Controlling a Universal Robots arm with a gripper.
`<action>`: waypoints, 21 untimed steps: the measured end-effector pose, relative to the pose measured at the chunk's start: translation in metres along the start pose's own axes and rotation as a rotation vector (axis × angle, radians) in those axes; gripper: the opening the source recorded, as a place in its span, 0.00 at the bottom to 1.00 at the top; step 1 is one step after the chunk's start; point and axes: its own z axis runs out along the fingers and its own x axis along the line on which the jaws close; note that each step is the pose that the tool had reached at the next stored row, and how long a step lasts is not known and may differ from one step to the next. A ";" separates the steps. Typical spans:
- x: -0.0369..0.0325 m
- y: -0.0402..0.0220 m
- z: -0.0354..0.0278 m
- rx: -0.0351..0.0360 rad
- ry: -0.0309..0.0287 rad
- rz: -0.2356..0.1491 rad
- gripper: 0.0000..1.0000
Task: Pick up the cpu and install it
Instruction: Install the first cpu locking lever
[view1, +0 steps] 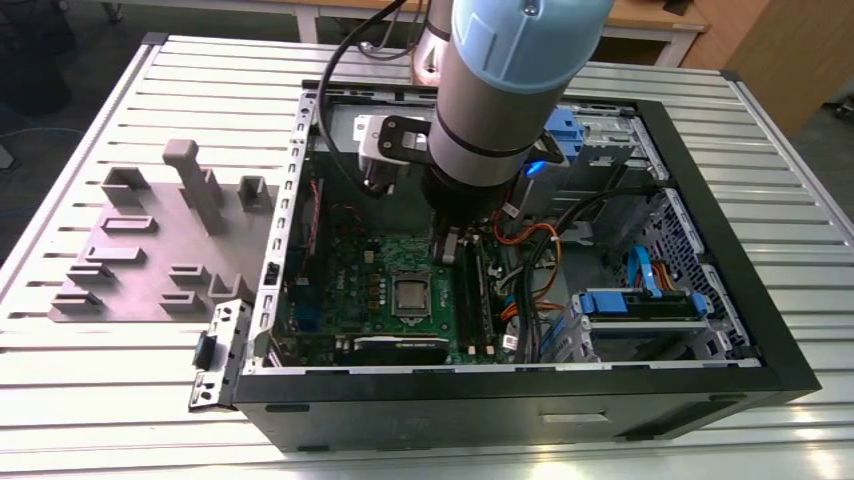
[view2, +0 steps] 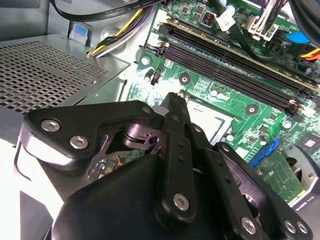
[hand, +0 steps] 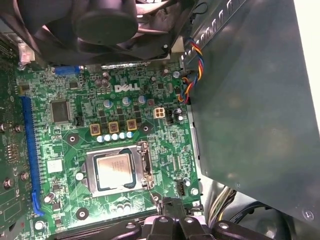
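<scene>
The cpu (hand: 115, 170) apparently sits in its socket on the motherboard (hand: 165, 145); the fingers (hand: 170, 212) are clenched.

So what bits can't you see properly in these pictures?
- Exterior view: the arm hides the gripper and part of the green board.
- Second wrist view: the gripper body covers most of the socket frame, so the chip there cannot be seen.
- First wrist view: the cpu lies in its socket; whether it is locked down cannot be told. The jaws are cut off by the edge.
</scene>
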 end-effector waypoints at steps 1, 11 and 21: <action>0.0000 0.0000 0.0000 0.0005 0.0030 0.000 0.11; 0.0006 -0.0001 0.0008 0.0042 0.0254 0.001 0.11; 0.0006 -0.0001 0.0009 0.0035 0.0258 -0.003 0.11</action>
